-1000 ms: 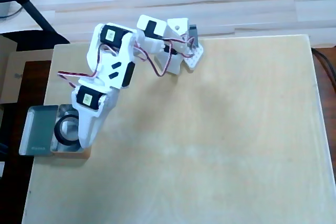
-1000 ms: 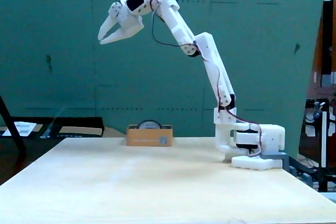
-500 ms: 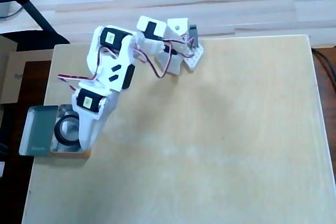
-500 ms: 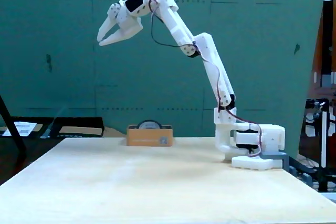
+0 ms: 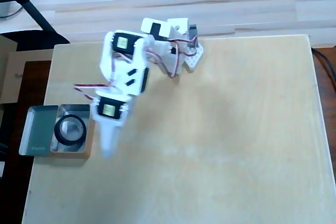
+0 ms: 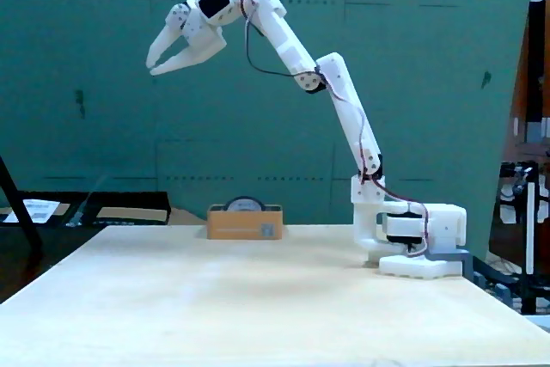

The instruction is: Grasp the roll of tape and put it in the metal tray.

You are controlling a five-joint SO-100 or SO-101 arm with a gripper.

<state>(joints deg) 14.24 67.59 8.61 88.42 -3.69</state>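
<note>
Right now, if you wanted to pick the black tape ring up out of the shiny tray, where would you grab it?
Probably from straight above: the roll of tape lies tilted in the metal tray, hole up. One finger inside the hole, one outside, pinching its thin wall.

Top-down overhead; table-level side view
</note>
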